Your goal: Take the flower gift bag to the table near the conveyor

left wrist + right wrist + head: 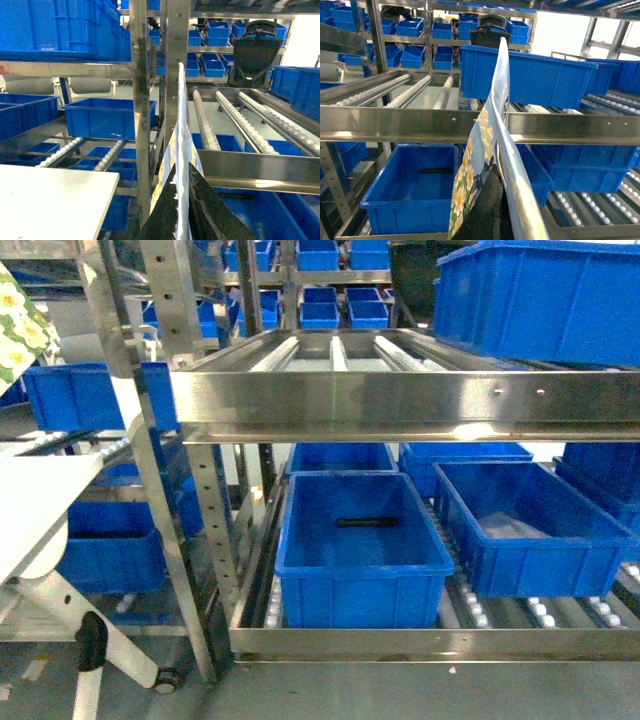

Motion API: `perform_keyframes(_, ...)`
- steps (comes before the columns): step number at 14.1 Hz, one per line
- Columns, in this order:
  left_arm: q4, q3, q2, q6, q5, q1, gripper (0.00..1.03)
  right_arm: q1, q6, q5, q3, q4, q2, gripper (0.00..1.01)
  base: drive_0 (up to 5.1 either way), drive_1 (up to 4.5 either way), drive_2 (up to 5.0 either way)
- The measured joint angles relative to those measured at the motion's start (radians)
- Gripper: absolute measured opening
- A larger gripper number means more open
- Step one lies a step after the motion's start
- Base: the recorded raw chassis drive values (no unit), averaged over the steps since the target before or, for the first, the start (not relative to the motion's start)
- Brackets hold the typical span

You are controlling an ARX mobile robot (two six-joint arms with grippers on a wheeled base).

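The flower gift bag (182, 110) stands edge-on in the left wrist view, and my left gripper (182, 172) is shut on its thin pale edge. In the right wrist view the bag's floral side (470, 170) and shiny silver side rise from my right gripper (494, 180), which looks shut on it. The head view shows only a floral corner of the bag (18, 325) at the top left and neither gripper. The white table (50, 200) lies low on the left, beside the steel conveyor (250, 165). The conveyor (400, 395) fills the head view, with the table (35, 495) at the left edge.
Blue bins sit on the roller lanes, one holding a black bar (362, 540). A steel upright (140, 125) stands between table and bag. The table's white leg ends in a caster (165, 678). A black chair (255, 52) shows behind the rack.
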Motion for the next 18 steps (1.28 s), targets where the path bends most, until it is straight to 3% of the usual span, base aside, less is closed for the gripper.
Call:
perform_keyframes(10,-0.002,0.0,0.0,0.0,0.0,0.0,0.03,0.0,0.0,0.0,0.0,0.003,-0.001,0.02,-4.0,-0.46,4.6)
perform_keyframes(18,0.002,0.0,0.0,0.0,0.0,0.0,0.03,0.0,0.0,0.0,0.0,0.002,0.0,0.02,-5.0,2.48,2.5)
